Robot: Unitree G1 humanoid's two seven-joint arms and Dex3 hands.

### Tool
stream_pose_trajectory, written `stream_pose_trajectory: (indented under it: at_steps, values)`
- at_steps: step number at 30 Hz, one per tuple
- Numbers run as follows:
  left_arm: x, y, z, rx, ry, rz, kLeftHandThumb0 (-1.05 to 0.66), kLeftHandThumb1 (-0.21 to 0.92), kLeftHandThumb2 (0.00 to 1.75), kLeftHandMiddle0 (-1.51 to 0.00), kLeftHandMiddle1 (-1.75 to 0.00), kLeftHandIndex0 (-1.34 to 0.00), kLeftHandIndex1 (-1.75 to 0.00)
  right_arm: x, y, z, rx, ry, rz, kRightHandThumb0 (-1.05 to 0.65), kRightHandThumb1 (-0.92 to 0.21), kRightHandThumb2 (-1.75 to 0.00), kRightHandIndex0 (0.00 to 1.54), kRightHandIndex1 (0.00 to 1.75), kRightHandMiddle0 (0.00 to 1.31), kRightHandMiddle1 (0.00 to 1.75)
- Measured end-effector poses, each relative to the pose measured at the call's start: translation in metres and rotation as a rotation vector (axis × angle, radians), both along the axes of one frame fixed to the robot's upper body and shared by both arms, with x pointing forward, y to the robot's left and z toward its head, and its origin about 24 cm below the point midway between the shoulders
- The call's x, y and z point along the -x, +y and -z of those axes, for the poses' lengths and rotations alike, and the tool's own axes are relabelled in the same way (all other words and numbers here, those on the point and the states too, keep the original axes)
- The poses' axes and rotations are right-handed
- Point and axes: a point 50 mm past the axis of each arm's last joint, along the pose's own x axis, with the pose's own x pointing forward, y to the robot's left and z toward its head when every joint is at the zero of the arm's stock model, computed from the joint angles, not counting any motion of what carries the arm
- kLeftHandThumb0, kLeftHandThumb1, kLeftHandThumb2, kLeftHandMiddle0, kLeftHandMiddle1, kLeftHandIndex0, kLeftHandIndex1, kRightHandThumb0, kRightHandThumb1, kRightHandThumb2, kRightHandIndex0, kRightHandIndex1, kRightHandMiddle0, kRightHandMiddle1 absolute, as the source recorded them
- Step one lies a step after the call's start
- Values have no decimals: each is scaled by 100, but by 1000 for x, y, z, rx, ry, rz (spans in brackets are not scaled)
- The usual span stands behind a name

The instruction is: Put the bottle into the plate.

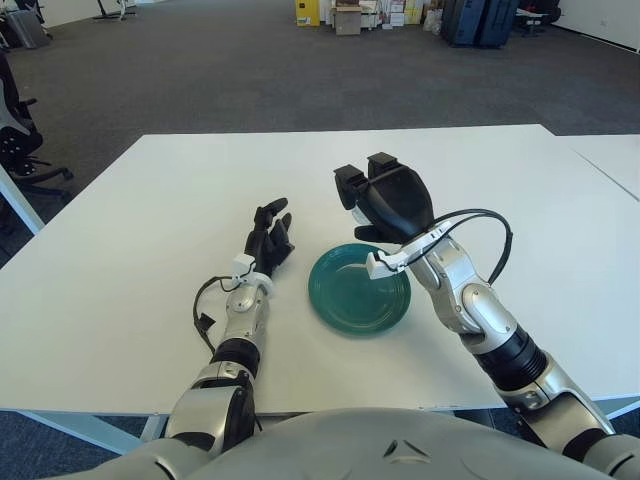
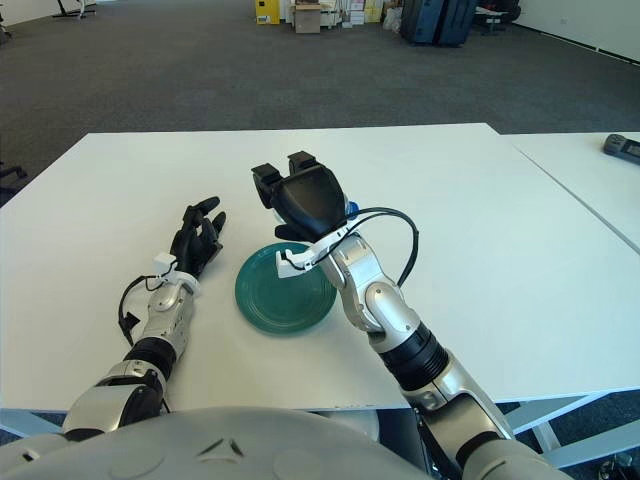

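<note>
Right hand [image 1: 385,200] is hovering over the far rim of the plate [image 1: 358,290], fingers curled around something. Only a small blue bit of the bottle [image 2: 350,210] is peeking out beside the palm in the right eye view; the rest is hidden by the hand, so I'm reading it as gripped but can't see the body. Plate is sitting flat near the middle of the table [image 1: 120,260]: round, dark green, glossy, shallow raised rim, nothing lying in it. Table is plain matte white, with lots of open surface all around and the near edge well clear of the plate. Left hand [image 1: 268,238] is lying just left of the plate, not touching it, black fingers loosely extended and holding nothing. A second white table [image 2: 590,180] is standing off to the right with a dark device [image 2: 624,146] on it. Grey carpet beyond, boxes and cases [image 1: 400,15] against the far wall.
</note>
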Motion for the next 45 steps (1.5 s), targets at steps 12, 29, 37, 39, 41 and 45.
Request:
stream_pose_trajectory:
  at_steps: [12, 29, 37, 39, 41, 45]
  values:
    - [-2, -1, 3, -26, 50, -45, -81, 92, 101, -46, -3, 0, -99, 19, 12, 1, -31, -10, -30, 0, -5, -163, 82, 173, 57, 175]
    - [-11, -21, 6, 191, 183, -110, -73, 92, 93, -36, -89, -26, -129, 45, 44, 6, -125, 73, -129, 0, 4, -173, 88, 175, 65, 175]
    - [-6, 0, -14, 362, 63, -72, -66, 92, 109, -31, -61, -18, -116, 52, 51, 9, -117, 102, -173, 0, 3, -172, 87, 175, 64, 175]
    - [3, 5, -15, 390, 40, -61, -66, 92, 109, -31, -59, -17, -115, 53, 51, 11, -110, 118, -171, 0, 2, -170, 86, 175, 63, 175]
    - [15, 9, -13, 404, 30, -64, -65, 92, 110, -29, -58, -16, -114, 54, 51, 13, -107, 132, -175, 0, -1, -167, 84, 175, 61, 175]
    - [25, 5, -12, 356, 20, -44, -67, 92, 112, -28, -56, -13, -114, 55, 53, 13, -105, 153, -188, 0, -5, -163, 81, 175, 58, 175]
